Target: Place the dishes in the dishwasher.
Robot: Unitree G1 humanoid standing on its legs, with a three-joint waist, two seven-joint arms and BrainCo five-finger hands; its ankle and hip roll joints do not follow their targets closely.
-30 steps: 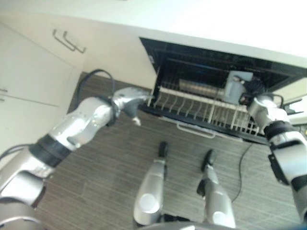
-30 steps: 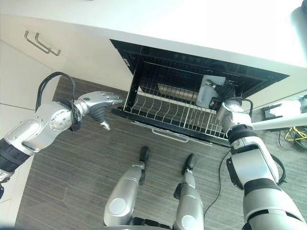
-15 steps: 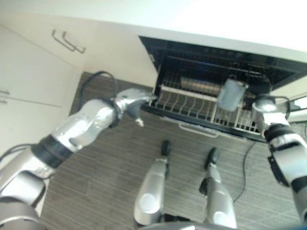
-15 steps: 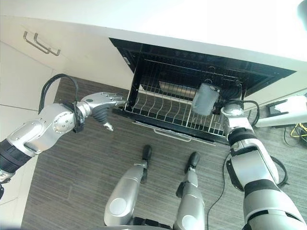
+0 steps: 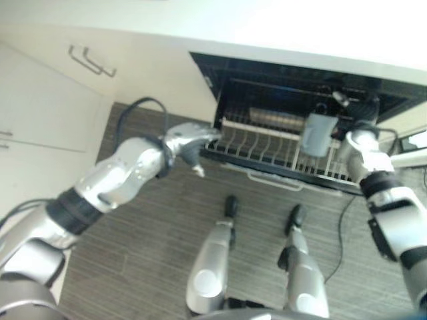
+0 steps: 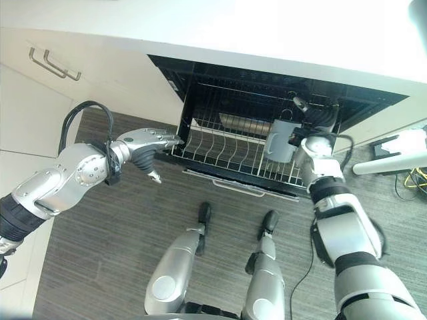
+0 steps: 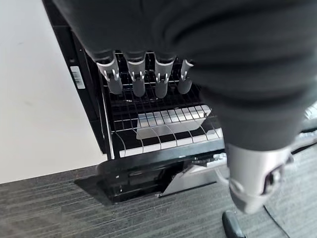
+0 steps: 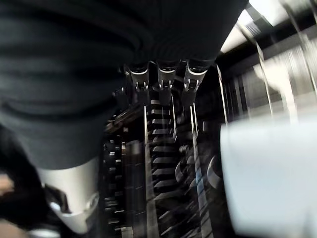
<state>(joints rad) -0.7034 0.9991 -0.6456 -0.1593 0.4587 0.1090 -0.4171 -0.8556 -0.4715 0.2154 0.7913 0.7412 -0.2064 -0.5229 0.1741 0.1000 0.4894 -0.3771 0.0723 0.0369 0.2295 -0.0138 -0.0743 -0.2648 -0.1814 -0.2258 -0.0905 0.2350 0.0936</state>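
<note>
Left hand [image 6: 148, 140] has its fingers [image 7: 136, 78] stretched out straight and relaxed, gripping nothing, tips right at the left front corner of the white wire rack [image 6: 220, 150] that's pulled out of the open dishwasher [image 6: 267, 107]. Right hand [image 6: 313, 130] is over on the right side of the rack; in its own wrist view the fingers [image 8: 163, 82] look straight with nothing wrapped in them, and the pale grey cup [image 6: 280, 140] sits just beside the hand, over the rack's right part. Can't tell for sure if it's touching the hand or if it's resting on the wires. Count-wise: one cup, one rack, one shiny metal dish [image 6: 243, 123] lying further back in the rack, two bar handles [image 6: 53, 65] on the cream cabinets [image 6: 40, 113] to the left, all over a dark striped floor [image 6: 120, 240]. Versus a second ago: the cup was higher up and clearly in the right hand's grip above the rack, now it's lower, and the fingers have let go. Left hand has crept a bit closer to the rack corner
</note>
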